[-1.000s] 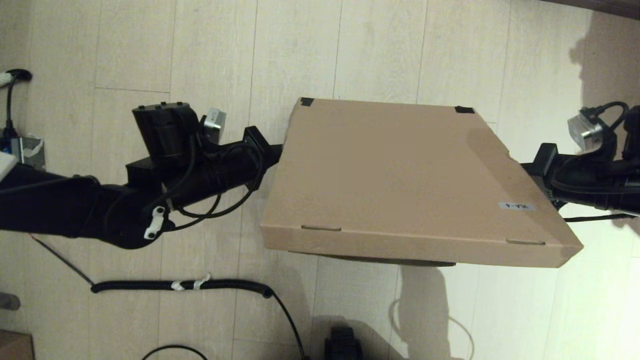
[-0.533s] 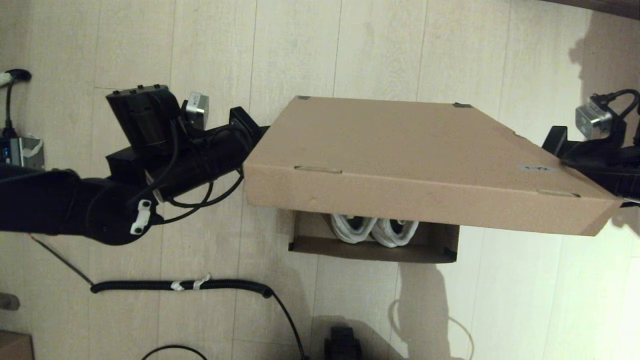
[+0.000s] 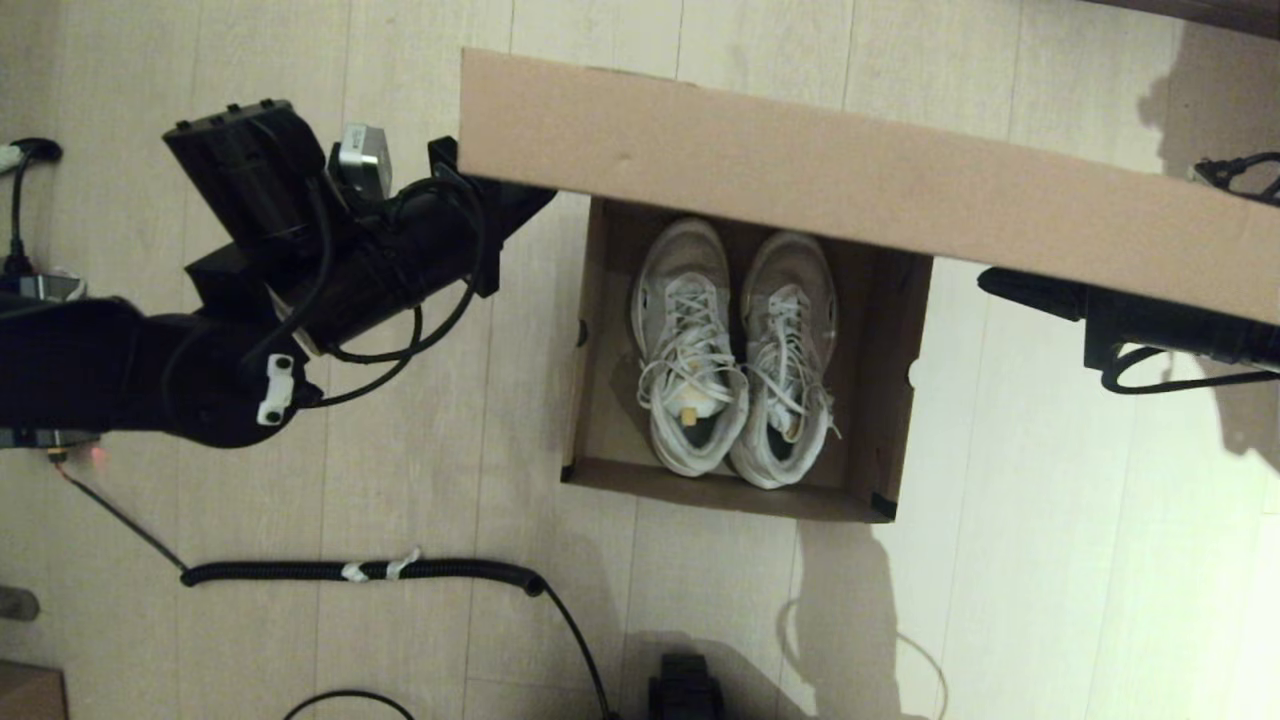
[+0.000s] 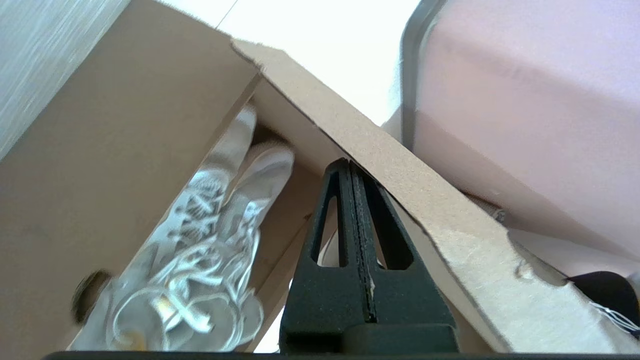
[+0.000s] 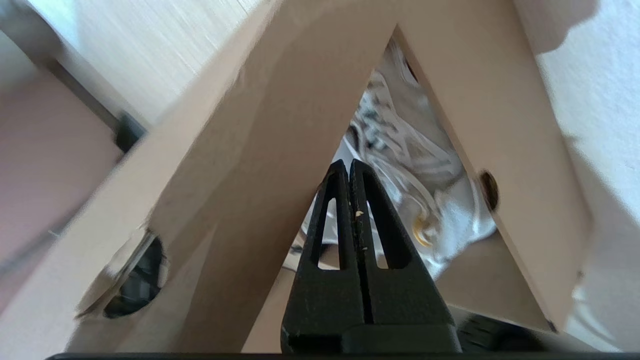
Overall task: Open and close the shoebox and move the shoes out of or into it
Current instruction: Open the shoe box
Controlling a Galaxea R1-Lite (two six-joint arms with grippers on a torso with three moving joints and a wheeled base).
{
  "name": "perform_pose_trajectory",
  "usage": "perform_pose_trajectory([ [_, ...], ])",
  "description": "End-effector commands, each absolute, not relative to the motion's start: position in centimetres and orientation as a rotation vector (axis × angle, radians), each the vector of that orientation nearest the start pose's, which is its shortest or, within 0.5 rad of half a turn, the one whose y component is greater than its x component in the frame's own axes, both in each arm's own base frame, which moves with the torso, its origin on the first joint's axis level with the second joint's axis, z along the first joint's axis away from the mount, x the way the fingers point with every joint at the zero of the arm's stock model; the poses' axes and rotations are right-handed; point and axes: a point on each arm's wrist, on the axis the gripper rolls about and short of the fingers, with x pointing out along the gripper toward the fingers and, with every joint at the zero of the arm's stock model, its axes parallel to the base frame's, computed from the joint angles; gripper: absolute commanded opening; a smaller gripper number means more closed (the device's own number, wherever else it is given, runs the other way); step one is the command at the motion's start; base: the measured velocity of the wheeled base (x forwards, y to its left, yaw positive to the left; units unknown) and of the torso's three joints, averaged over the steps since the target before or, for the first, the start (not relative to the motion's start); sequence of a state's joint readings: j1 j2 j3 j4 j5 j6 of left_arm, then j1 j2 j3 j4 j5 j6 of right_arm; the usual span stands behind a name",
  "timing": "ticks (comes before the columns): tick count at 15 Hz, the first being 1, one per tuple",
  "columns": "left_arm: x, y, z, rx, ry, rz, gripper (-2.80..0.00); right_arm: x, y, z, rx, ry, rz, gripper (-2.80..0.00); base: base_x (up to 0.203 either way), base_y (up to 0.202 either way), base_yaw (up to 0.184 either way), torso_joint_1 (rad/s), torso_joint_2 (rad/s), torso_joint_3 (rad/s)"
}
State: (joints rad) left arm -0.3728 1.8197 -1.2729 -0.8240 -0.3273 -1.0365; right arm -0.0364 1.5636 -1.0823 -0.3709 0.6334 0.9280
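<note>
Two shoes inside the open shoebox, side by side and touching, toes toward the far end, heels toward the robot. White mesh uppers, loose white laces, off-white soles; a small yellow spot inside the one on the robot's left. Set on the pale plank floor, straight ahead of the robot, black tape at the near right corner.

Tipped well up on its far hinge, the lid, its brown front flap facing the head camera and covering the far end of the box. Carried from both ends.

On the left, the left gripper under the lid's left end, fingers clenched tight together with nothing between them, the cardboard edge resting on their upper side. From the left wrist camera, shoes and laces in sight beyond the tip, down in the box.

On the right, the right gripper below the lid's right end, fingers likewise pressed shut on nothing, tip pointing in toward the gap between lid and box wall. From the right wrist camera, laces and the yellow spot in sight past the tip. Whether touching the lid here, cannot tell.

Nearer the robot on the floor, a coiled black cable, well apart from the box. At the lower left edge of the head view, a corner of a small brown box.
</note>
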Motion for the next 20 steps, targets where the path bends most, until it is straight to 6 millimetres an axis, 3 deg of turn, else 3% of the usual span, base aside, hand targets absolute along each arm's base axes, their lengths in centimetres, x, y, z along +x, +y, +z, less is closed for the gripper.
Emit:
perform_pose_trajectory([
  [1,34.4,-14.1,29.2,-0.997,0.090,-0.787,-2.80,29.4,0.2,28.0,0.964,0.367,0.508,-2.80,0.000,0.000,0.000,0.000,0.00,0.000],
  [8,38.0,-15.7,29.2,-0.995,0.053,-0.819,-2.80,33.2,-0.2,30.9,1.049,0.191,0.480,-2.80,0.000,0.000,0.000,0.000,0.00,0.000],
  [15,40.8,-16.8,30.5,-0.993,0.020,-0.838,-2.80,35.4,-0.3,31.1,1.099,0.146,0.510,-2.80,0.000,0.000,0.000,0.000,0.00,0.000],
  [17,41.5,-17.2,31.3,-0.992,0.009,-0.847,-2.80,35.6,-0.7,31.2,1.089,0.121,0.489,-2.80,0.000,0.000,0.000,0.000,0.00,0.000],
  [20,42.1,-17.8,30.8,-0.983,0.050,-0.865,-2.80,34.7,-2.1,31.8,1.082,0.083,0.458,-2.80,0.000,0.000,0.000,0.000,0.00,0.000],
])
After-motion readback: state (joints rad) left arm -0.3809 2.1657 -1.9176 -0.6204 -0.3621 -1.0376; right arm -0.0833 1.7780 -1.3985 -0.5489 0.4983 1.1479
